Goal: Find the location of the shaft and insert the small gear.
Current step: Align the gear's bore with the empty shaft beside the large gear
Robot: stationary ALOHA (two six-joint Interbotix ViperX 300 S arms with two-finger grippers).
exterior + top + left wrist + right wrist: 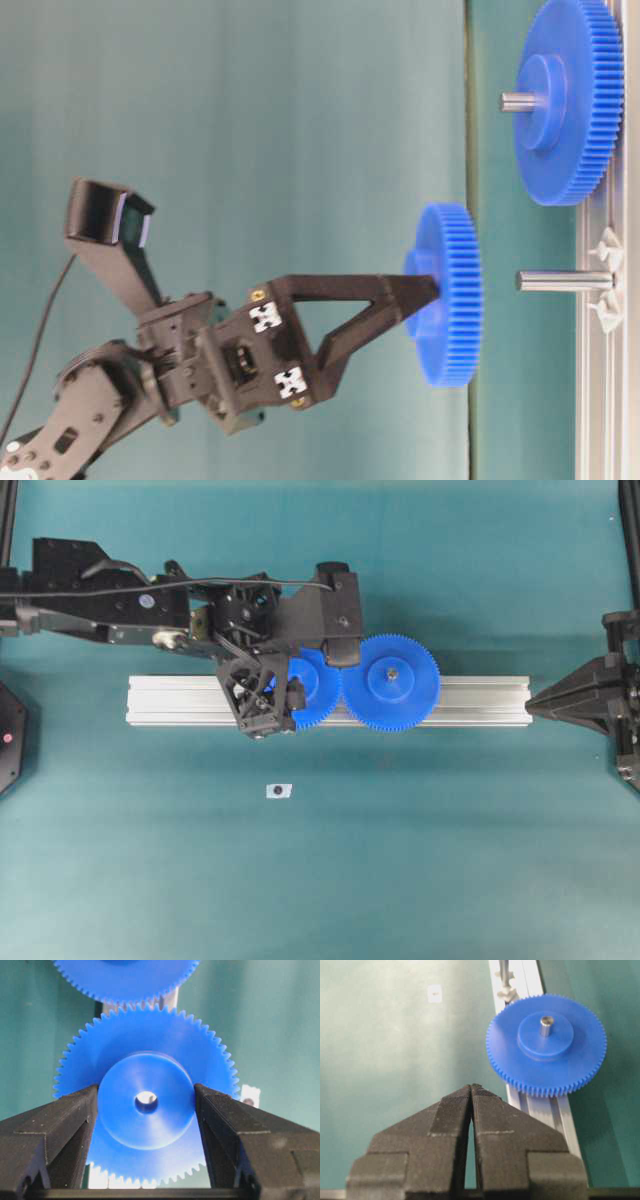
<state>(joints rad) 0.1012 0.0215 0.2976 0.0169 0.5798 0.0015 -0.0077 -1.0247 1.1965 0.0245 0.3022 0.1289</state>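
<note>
My left gripper [316, 674] is shut on the raised hub of the small gear [316, 696], a blue toothed wheel. In the left wrist view the fingers [75, 1120] press both sides of the hub [146, 1080]. In the table-level view the small gear [450, 300] is held off the rail, with a short gap to the tip of the shaft [560, 281]. The shaft is a thin silver pin with a faceted base on the rail, roughly in line with the hub. The shaft also shows in the right wrist view [505, 972]. My right gripper [471, 1088] is shut and empty.
The larger blue gear [392, 680] sits on its own grey pin [546, 1025] on the aluminium rail [480, 700], right beside the small gear. A small white tag [279, 791] lies on the teal table in front of the rail. My right gripper [532, 702] rests at the rail's right end.
</note>
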